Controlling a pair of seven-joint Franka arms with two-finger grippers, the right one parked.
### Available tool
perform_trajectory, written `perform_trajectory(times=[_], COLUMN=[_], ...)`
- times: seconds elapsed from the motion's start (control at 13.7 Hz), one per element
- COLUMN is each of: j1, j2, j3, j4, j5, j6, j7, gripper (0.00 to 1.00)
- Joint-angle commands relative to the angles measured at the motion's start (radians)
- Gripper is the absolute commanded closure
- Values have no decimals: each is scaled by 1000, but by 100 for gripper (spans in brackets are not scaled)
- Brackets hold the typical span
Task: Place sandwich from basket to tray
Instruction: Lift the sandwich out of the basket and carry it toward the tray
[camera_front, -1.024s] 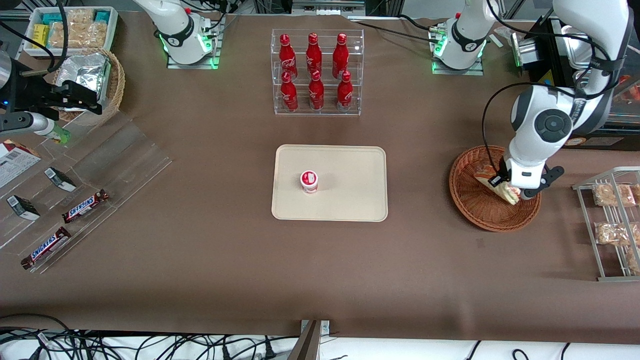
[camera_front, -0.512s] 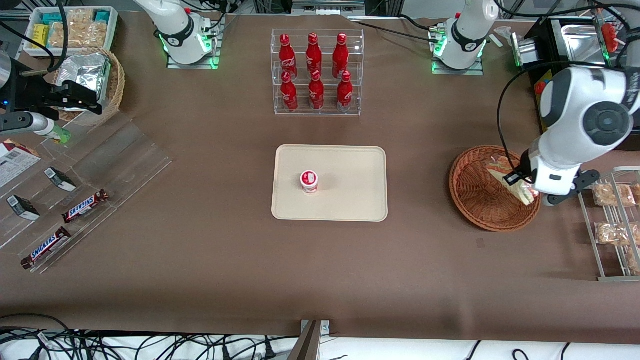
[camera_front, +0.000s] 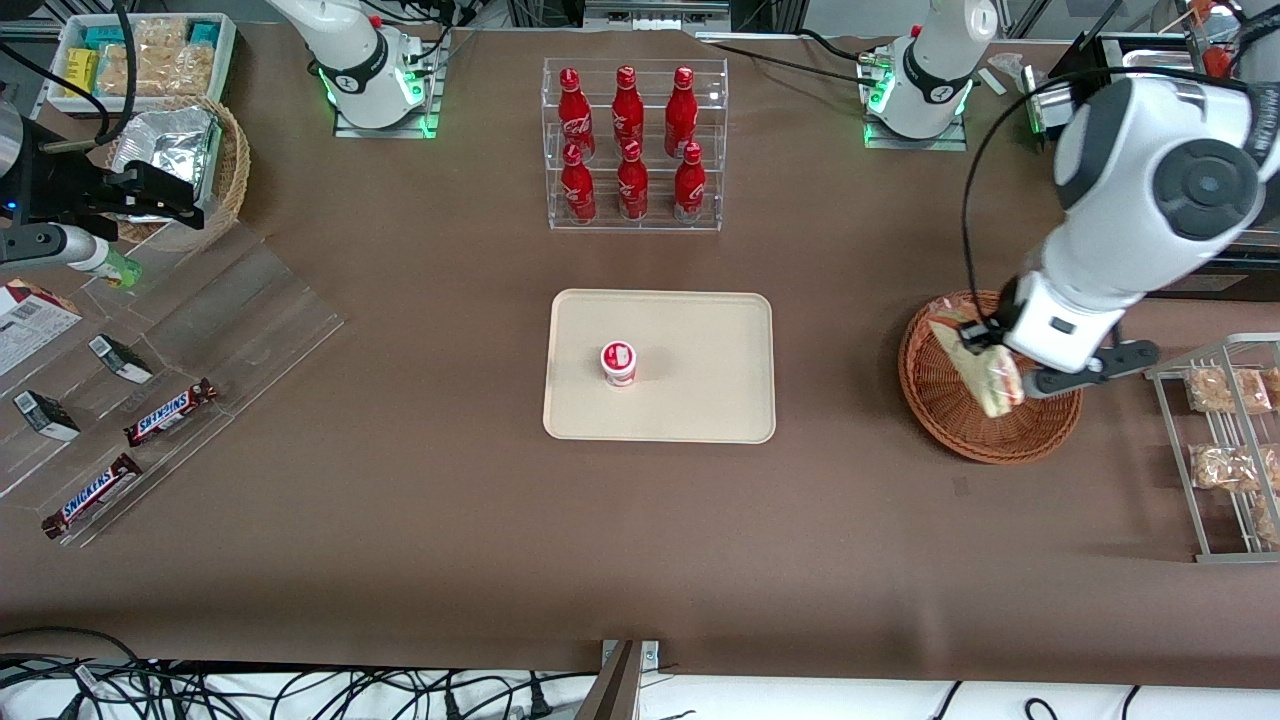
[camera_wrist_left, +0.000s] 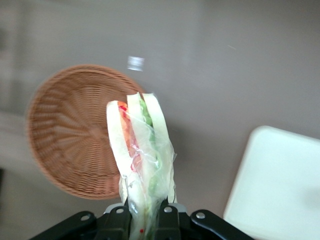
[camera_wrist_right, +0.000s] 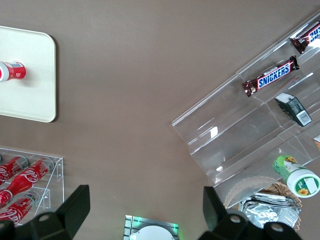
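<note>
- The left arm's gripper (camera_wrist_left: 145, 217) is clamped on the plastic-wrapped wedge sandwich (camera_wrist_left: 141, 155), holding it in the air above the reddish-brown wicker basket (camera_front: 945, 400) at the right of the front view.
- The cream tray (camera_front: 700, 400) lies mid-frame, well apart from the basket, with a small red-and-white cup (camera_front: 618, 363) standing on it.

In the front view the arm hides part of the basket (camera_front: 945, 385). In the wrist view the sandwich (camera_wrist_left: 141, 155) runs past the picture's edge, the tray (camera_wrist_left: 280, 190) too.
</note>
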Motion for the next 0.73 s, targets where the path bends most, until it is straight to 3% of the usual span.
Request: perform_trajectory(times=[0.0,0.15,0.44,0.66], j1=[-2,-8,-50,-126], j2=[19,38,126,231], j3=[-80,-148,-237,-234], j4=[35,35,26,17], j5=[-75,-75,-69,21], j6=[-22,-5,118,207], j7=[151,213,175,61], gripper=[100,100,100,100])
